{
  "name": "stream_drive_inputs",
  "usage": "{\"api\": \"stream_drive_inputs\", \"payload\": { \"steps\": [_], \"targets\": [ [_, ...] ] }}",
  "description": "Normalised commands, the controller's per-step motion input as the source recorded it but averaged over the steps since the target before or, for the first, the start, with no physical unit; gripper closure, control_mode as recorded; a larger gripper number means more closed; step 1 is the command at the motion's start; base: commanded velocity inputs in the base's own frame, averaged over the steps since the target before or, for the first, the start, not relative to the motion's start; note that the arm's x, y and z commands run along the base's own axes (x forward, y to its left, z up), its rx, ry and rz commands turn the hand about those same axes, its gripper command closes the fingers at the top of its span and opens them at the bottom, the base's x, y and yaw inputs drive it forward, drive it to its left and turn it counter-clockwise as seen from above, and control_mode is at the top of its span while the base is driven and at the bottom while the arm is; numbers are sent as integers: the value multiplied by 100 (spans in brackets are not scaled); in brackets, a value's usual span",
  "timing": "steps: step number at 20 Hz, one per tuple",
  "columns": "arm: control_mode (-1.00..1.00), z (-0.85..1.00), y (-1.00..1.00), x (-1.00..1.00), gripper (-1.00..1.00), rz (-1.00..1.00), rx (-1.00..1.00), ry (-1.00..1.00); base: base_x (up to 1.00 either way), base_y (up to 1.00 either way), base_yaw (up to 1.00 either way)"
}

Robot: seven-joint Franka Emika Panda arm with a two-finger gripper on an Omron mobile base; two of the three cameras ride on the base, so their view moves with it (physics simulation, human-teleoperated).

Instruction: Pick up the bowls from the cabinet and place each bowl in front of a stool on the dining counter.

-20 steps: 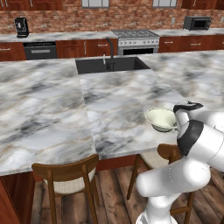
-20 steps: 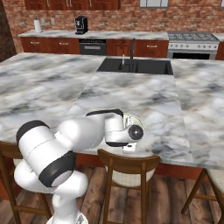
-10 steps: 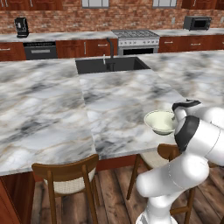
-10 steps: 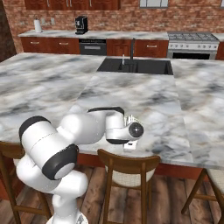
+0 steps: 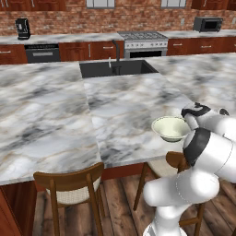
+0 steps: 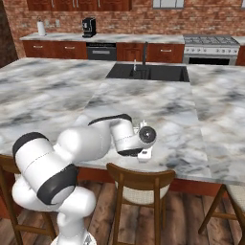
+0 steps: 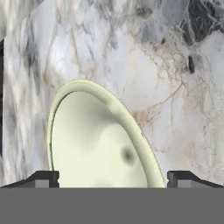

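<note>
A whitish pale-green bowl (image 5: 170, 128) sits upright on the dining counter (image 5: 115, 106) near its front edge, above a wooden stool (image 5: 177, 161). In the hand view the bowl (image 7: 100, 140) lies just beyond my gripper (image 7: 113, 179). The gripper is open, with one fingertip (image 7: 47, 178) outside each side of the rim. In the right base view my arm and hand (image 6: 141, 139) cover the bowl at the counter (image 6: 158, 110) edge, above the same stool (image 6: 141, 179). Cabinets are in view along the back wall.
A black inset sink (image 5: 117, 69) with a faucet lies in the far middle of the island. A second stool (image 5: 69, 182) stands to the left. Behind are the stove (image 5: 143, 39), a coffee maker (image 5: 22, 27) and a microwave (image 5: 207, 24) against the brick wall.
The jaws have gone from shut to wide open, letting go of the bowl. The bowl stays in the same spot on the counter. The arm has shifted only slightly.
</note>
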Motion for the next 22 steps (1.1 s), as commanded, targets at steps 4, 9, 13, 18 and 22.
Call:
{"api": "stream_drive_inputs", "payload": {
  "steps": [4,9,13,18,22],
  "targets": [
    [-100,67,-11,-17,-100,0,-12,15,0,0,0],
    [-100,77,0,-22,-100,2,-11,12,0,0,0],
    [-100,75,8,-27,-100,9,-11,7,0,0,0],
    [-100,66,40,-59,-100,19,-10,4,0,0,0],
    [-100,79,59,-57,-100,23,-9,2,0,0,0]
  ]
}}
